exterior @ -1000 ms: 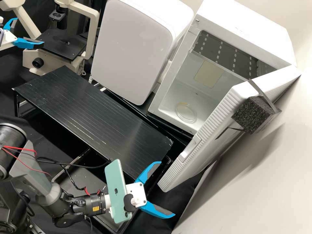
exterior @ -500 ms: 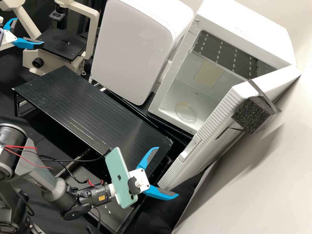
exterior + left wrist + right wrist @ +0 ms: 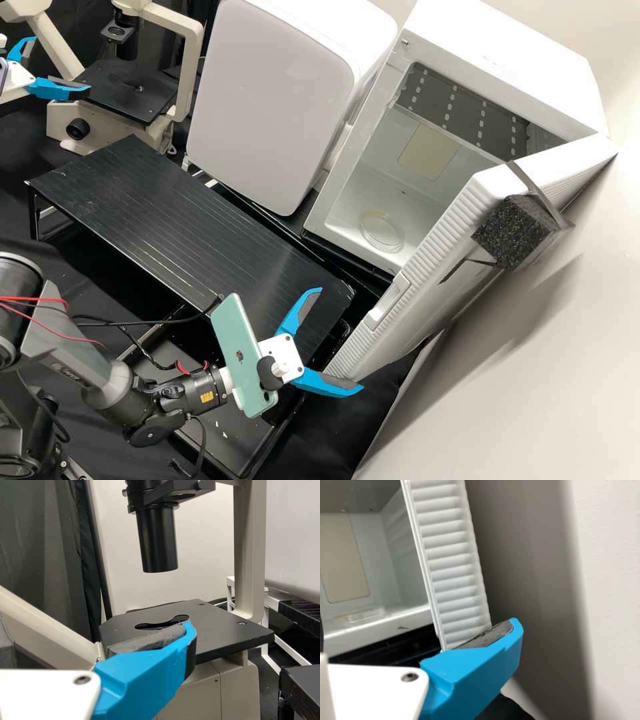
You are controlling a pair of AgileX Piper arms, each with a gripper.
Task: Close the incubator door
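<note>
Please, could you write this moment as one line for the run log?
Incubator door open | right tool open, one finger by its ribbed edge, contact unclear | left tool open, near microscope

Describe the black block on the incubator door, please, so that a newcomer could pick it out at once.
In the high view, find the open white incubator beside the wall. Look at the outer side of its ribbed door. The chunky block there is rough and speckled black, unlike the white door.
</note>
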